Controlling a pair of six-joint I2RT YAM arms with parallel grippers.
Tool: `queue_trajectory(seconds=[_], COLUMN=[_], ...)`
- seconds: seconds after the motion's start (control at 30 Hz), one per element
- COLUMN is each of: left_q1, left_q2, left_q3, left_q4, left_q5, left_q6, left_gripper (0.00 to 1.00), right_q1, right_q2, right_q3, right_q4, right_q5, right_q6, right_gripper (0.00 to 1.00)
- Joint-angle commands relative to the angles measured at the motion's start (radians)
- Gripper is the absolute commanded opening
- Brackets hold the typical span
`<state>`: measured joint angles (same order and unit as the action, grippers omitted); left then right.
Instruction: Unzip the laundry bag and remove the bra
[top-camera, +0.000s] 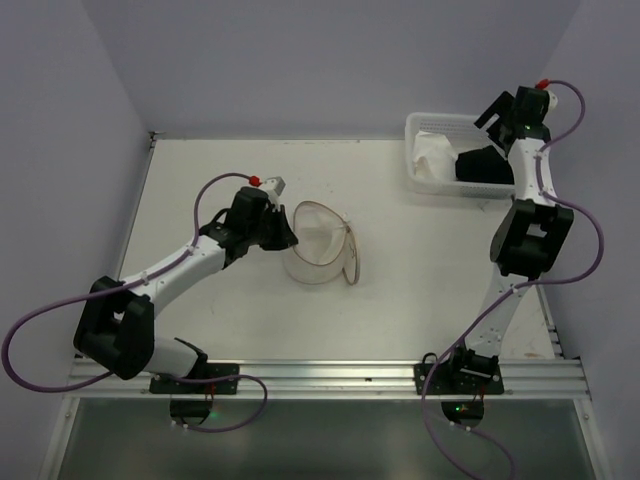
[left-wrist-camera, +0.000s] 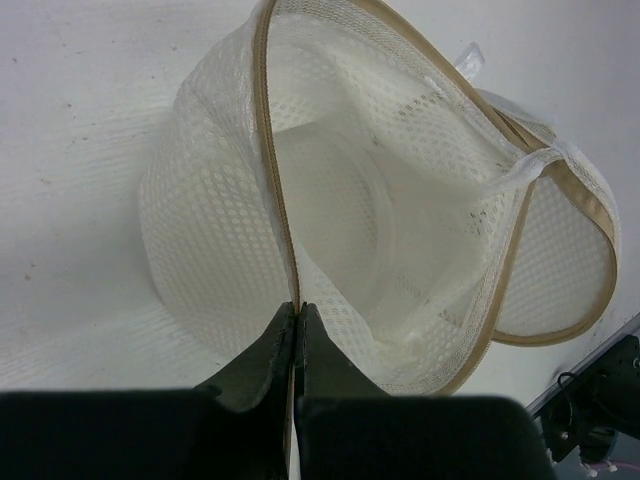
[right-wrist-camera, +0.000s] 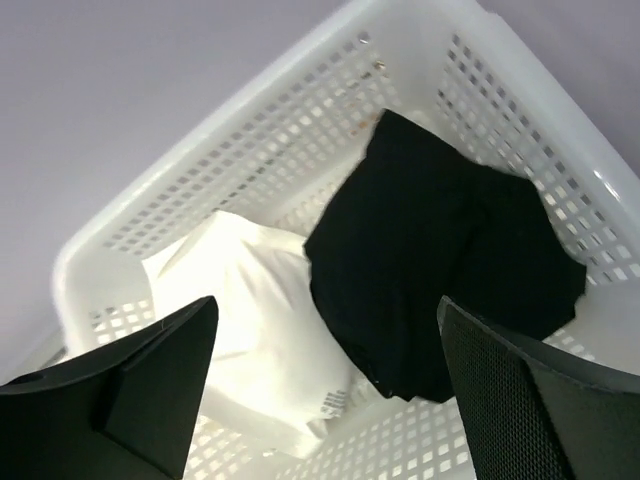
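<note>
Plainly one laundry bag (top-camera: 318, 245); one basket (top-camera: 440, 118); one black garment (right-wrist-camera: 440, 250), one white cloth (right-wrist-camera: 250, 320).

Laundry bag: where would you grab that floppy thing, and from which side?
By the tan rim of the laundry bag, coming from its left, where the left hand is shut on it. The rim looks like a thin, firmer band standing on edge, so two fingers can pinch it flat. The mesh would probably bunch or slip.
</note>
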<state>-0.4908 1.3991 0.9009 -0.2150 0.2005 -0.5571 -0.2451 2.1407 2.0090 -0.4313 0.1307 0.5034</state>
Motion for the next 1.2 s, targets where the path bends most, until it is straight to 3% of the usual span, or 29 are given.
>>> queue_trajectory(seconds=[0.0,0.13,0.33,0.47,0.57,0.77,1.17], left_q1=[0.011,0.012,0.018,0.027,0.037,0.057,0.077], left_q2=[-0.032,-0.032,-0.019,-0.011,-0.026,-0.103,-0.137], left_q3=[0.009,0.004,-0.016,0.006,0.024,0.006,-0.028], left_q4=[-0.011,-0.009,-0.018,-0.084,-0.162,-0.265,-0.343], left_q5=[-0.026,-0.046,-0.078,-0.137,-0.194,-0.303,-0.368], left_q6=[0.022,0.034,0.045,0.091,0.143,0.192,0.215], left_gripper=[0.00,0.00,0.00,0.00,0.00,0.00,0.00], right_q1=[0.004,0.030,0.145,0.316,0.448,0.647,0.765], right_q2=[-0.112,-0.285,-0.563,-0.704,-0.740,-0.754,-0.599], right_q3=[0.068,-0.103,-0.571,-0.845,-0.964,-1.095,-1.170], right_q4=[-0.055,-0.037,0.087,0.150,0.181,0.221,0.244], right_q5=[-0.106,-0.170,-0.282,-0.339,-0.361,-0.378,-0.280], right_q6=[0.020,0.060,0.150,0.205,0.219,0.273,0.353], right_gripper=[0.95,0.99,0.98,0.96,0.96,0.96,0.90])
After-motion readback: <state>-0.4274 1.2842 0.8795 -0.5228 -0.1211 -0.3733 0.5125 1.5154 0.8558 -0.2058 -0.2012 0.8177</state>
